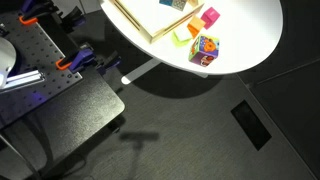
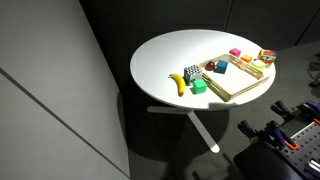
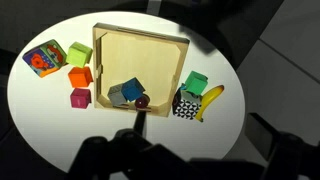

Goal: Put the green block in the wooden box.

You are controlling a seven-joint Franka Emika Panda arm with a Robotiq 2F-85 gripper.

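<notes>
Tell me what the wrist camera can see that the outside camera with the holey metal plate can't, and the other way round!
Only the wrist view shows the green block, the banana and the checkered cube, all sitting on the table just outside one side of the wooden box.

Only the exterior view shows the metal plate with holes and an orange clamp beside the table.

Both show the wooden box, the multicoloured cube and the pink block.
</notes>
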